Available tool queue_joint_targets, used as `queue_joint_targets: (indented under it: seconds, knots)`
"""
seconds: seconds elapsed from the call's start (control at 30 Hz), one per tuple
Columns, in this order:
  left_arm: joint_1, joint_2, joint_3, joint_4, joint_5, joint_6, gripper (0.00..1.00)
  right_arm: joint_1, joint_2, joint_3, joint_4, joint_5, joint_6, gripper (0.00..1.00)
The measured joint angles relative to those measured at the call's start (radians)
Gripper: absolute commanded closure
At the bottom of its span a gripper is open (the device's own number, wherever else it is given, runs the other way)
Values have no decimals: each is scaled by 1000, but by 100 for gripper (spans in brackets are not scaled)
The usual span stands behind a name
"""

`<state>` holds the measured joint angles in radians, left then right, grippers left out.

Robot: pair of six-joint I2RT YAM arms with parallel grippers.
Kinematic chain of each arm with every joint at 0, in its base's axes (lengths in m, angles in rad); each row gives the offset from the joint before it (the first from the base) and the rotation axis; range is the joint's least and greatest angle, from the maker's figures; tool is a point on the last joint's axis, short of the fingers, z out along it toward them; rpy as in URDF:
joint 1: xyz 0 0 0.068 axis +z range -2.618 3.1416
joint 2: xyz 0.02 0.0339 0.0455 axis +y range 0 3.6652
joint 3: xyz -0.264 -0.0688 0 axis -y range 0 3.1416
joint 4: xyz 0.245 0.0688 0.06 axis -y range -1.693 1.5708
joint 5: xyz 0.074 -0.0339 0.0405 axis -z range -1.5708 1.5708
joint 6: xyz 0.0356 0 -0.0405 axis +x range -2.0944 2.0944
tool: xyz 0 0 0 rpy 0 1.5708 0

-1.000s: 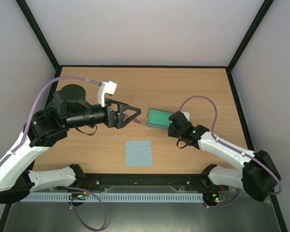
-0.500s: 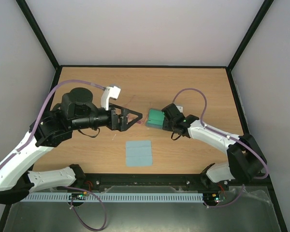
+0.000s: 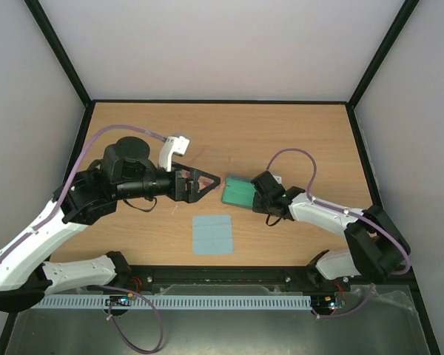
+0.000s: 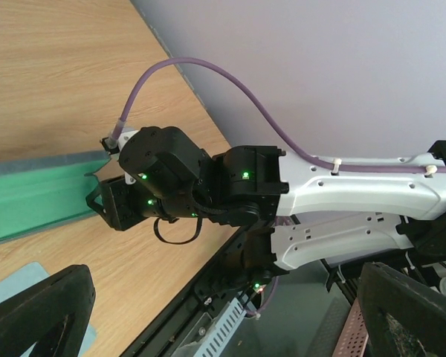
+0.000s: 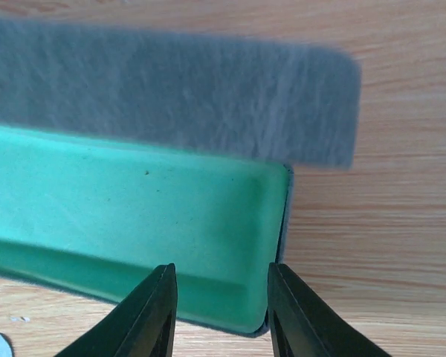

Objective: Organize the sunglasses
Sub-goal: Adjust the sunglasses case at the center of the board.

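The sunglasses show only as a thin pink bit [image 3: 211, 180] on the table, between the wide-open fingers of my left gripper [image 3: 201, 182]; the rest is hidden under it. They do not appear in either wrist view. The open case [image 3: 236, 191], green inside with a grey felt lid [image 5: 171, 89], lies just right of them. My right gripper [image 3: 253, 194] sits at the case's right end. In its wrist view the right gripper [image 5: 219, 269] has its jaws apart astride the end wall of the green tray [image 5: 134, 201]. The left gripper [image 4: 223, 275] faces the right arm.
A light blue square cloth [image 3: 212, 234] lies flat in front of the case and the sunglasses, toward the near edge, and it shows again as the cloth's corner [image 4: 15, 282]. Black frame posts and walls bound the table [image 3: 133, 133] on three sides.
The right gripper moved left and then nearer, and the case shifted and turned with it. The left gripper crept right over the sunglasses, still wide open.
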<state>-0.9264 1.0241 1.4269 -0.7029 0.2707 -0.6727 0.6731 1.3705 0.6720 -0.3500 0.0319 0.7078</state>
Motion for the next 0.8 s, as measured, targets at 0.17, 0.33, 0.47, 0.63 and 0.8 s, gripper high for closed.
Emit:
queue_joint_targets:
  seconds: [0.17, 0.33, 0.47, 0.63, 0.8]
  knots:
    - [0, 0, -14, 3, 3, 0, 0, 0, -8, -32, 14, -6, 7, 64]
    - [0, -1, -16, 7, 3, -1, 1, 0, -23, -38, 17, 1, 10, 64]
    - [1, -10, -39, 9, -11, 0, 1, 0, -57, -33, 5, 21, 9, 64]
    - [55, -53, -143, 9, -35, 8, 1, 0, -97, 22, -42, 26, -1, 63]
    - [233, -105, -313, 19, -8, 28, 0, 6, -158, 95, -69, 3, -11, 63]
